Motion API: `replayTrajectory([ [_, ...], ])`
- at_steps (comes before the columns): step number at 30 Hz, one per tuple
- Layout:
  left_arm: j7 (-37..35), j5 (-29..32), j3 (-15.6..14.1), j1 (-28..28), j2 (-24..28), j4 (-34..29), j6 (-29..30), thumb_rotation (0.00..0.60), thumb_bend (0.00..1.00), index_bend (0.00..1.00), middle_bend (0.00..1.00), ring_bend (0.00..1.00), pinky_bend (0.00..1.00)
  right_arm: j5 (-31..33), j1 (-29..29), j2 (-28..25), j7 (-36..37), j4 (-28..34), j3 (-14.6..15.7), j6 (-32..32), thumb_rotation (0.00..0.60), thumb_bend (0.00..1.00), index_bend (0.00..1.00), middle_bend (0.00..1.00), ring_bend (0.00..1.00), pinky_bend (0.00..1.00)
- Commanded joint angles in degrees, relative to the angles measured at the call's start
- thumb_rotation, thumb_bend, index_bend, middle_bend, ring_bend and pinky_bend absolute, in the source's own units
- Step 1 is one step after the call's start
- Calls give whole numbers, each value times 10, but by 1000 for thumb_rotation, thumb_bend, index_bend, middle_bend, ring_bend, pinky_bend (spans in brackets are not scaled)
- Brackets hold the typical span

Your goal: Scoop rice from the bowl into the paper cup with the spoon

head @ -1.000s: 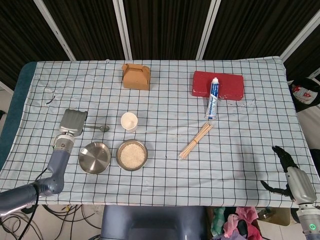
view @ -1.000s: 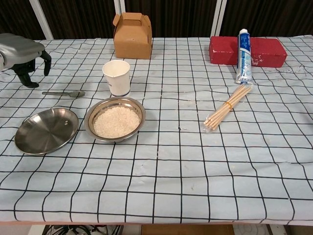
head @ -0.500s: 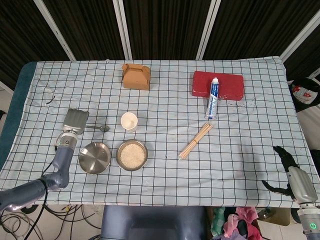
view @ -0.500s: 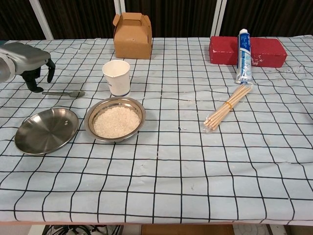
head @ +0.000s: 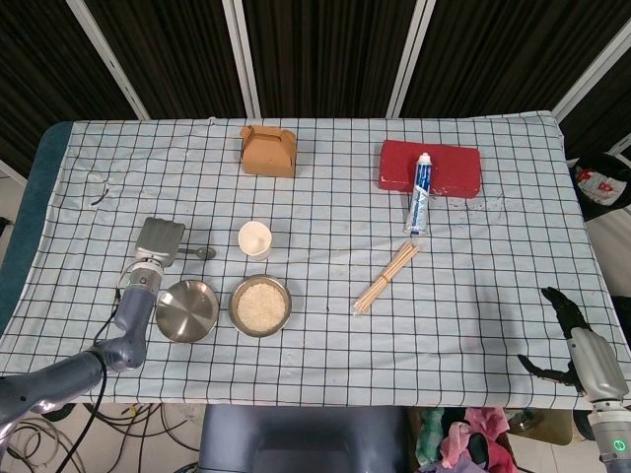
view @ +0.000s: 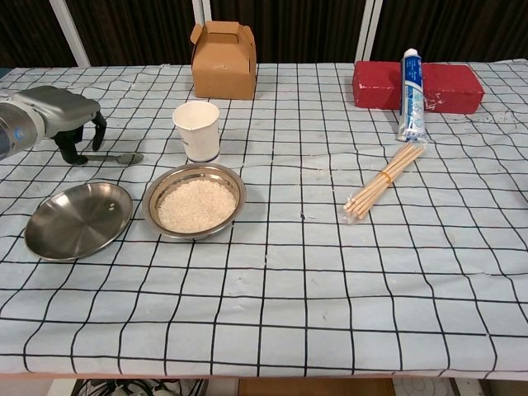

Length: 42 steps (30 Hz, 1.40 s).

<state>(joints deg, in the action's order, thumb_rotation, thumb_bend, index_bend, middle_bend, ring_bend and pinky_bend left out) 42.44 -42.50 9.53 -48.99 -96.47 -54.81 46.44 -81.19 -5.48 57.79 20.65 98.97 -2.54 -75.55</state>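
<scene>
A metal spoon (view: 114, 157) lies flat on the checked cloth, left of the white paper cup (view: 196, 129). The steel bowl of rice (view: 195, 203) stands just in front of the cup. My left hand (view: 59, 115) hovers over the spoon's handle end, fingers (view: 77, 147) curled downward and apart, their tips at the handle, gripping nothing. From the head view the left hand (head: 159, 240) covers the handle, and only the spoon's (head: 200, 252) bowl end shows beside the cup (head: 254, 239) and the rice bowl (head: 260, 305). My right hand (head: 580, 351) hangs empty off the table's right front corner.
An empty steel plate (view: 77, 219) sits left of the rice bowl, close under my left arm. A bundle of wooden sticks (view: 384, 181) lies mid-right. A toothpaste tube (view: 410, 83) leans on a red box (view: 419, 85); a brown carton (view: 223, 60) stands at the back.
My left hand has moved down to the end of the spoon's handle. The spoon, cup and bowl have not moved. The right hand barely shifted.
</scene>
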Motion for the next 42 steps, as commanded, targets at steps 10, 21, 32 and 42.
replayTrajectory([
  [10,-6,-3,0,-1,-5,7,-5,600,338,520,1000,1000,1000,-1,1,-1,4,0,-1,0,600,170,0,0,0,176],
  [21,-9,-2,-1,0,-7,12,-8,600,364,529,1000,1000,1000,-2,2,-1,6,0,-2,-1,600,171,0,0,0,176],
  [32,-11,-3,0,0,-9,14,-9,600,375,550,1000,1000,1000,-5,3,0,9,-1,-2,-3,600,171,0,0,0,176],
  [42,-17,-15,2,0,-4,2,1,600,382,566,1000,1000,1000,-5,3,0,11,-1,-2,-2,600,170,0,0,0,176],
])
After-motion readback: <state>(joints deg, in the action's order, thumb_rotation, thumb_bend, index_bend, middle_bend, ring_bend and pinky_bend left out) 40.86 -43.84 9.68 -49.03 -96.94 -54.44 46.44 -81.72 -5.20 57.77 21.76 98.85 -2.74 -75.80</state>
